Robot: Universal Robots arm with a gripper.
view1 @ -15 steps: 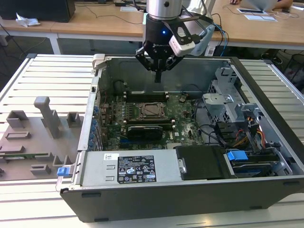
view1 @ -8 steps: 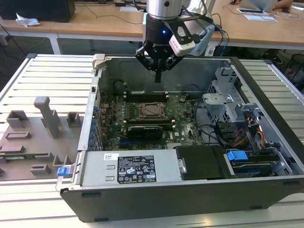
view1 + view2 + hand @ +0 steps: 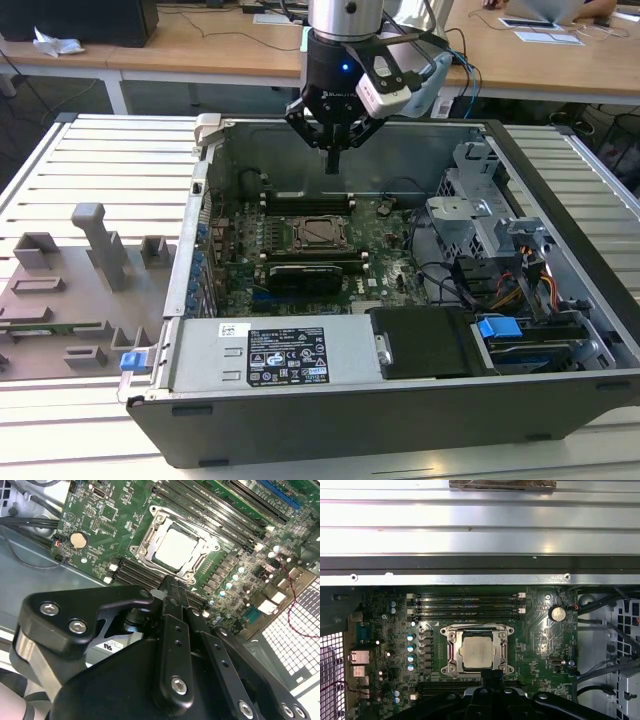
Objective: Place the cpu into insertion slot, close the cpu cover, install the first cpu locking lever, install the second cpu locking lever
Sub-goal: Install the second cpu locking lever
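Below the claw's tips, in the motherboard's socket: the cpu, pale silver-grey top up, lying flat and square to its seat; also seen in the second wrist view and, smaller, in the exterior view.

Around the chip: the cpu cover, a thin silver frame, lying down flat with the chip's top showing through its window. Judged closed. Placement and cover steps therefore read as done.

At the cover's edges: the locking levers, too fine to make out; whether either is latched cannot be told. The step in hand is judged to be the lever work.

Above the socket, clear of the board: the gripper, fingers pressed together into one narrow point, holding nothing. In both wrist views the clenched fingers sit over the socket's near edge, next to the memory slots on one side only by line of sight, not by contact.

Further out from the claw: motherboard; coin cell; computer case, open-topped, on a slatted table; grey fixtures well apart, at the exterior view's left.

Requirement of the next move, as judged: a closed tip brought down beside a lever arm, pressing it under its hook without striking the cover.
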